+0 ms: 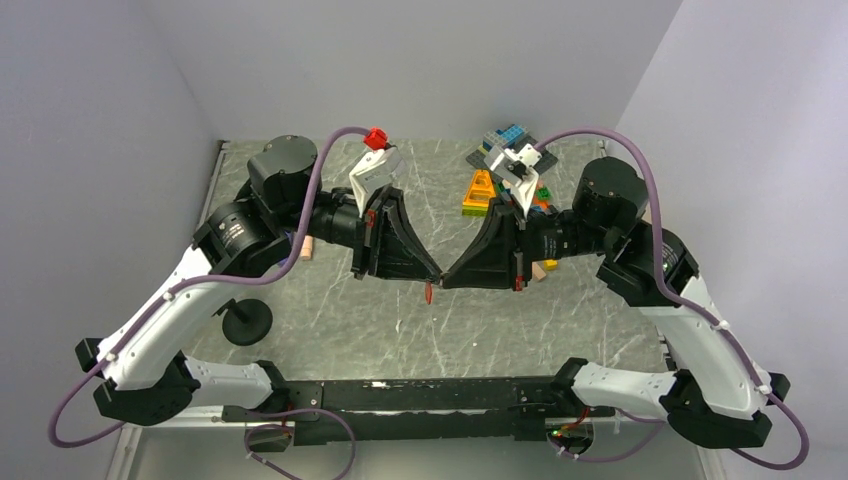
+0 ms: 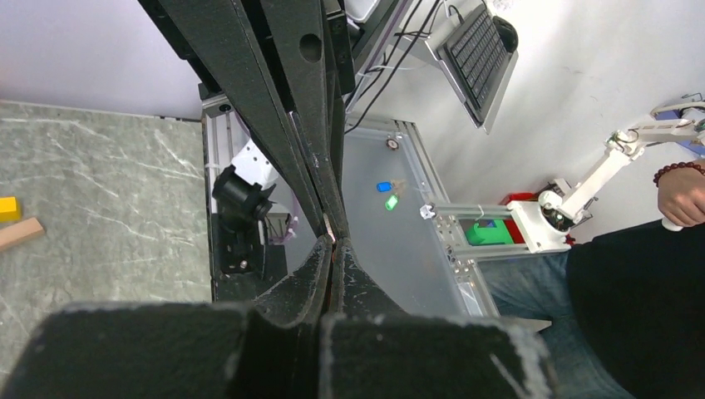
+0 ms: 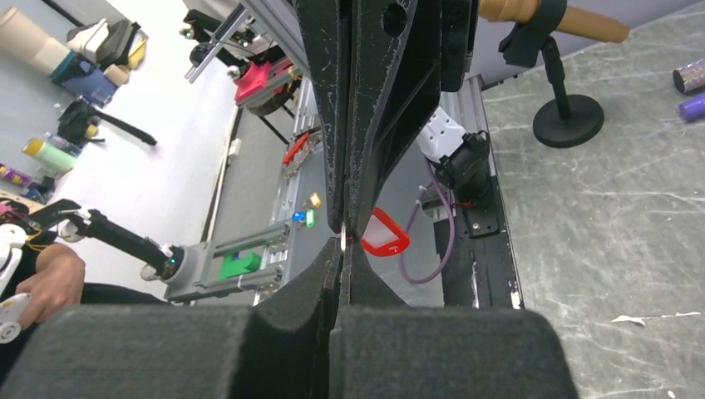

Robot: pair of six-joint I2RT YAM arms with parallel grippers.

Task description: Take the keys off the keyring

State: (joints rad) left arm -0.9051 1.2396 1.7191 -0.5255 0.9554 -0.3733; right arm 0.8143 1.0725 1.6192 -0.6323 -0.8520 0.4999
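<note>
Both grippers meet tip to tip above the middle of the table. The keyring's red tag [image 1: 429,292] hangs just below the joined tips; in the right wrist view the tag [image 3: 385,233] shows its paler centre, hanging beside the left gripper's tip. My left gripper [image 1: 436,277] is shut, with a sliver of red showing between its jaws [image 2: 333,246]. My right gripper [image 1: 449,280] is shut, with a thin silver edge, the key [image 3: 342,240], pinched at its tips [image 3: 343,245]. The ring itself is hidden between the fingers.
Several toy blocks [image 1: 484,190] lie at the back right of the table. A black round-footed stand [image 1: 245,322] is at the front left and also shows in the right wrist view [image 3: 568,120]. A wooden block [image 2: 18,233] and a yellow block [image 2: 8,208] lie near the right arm.
</note>
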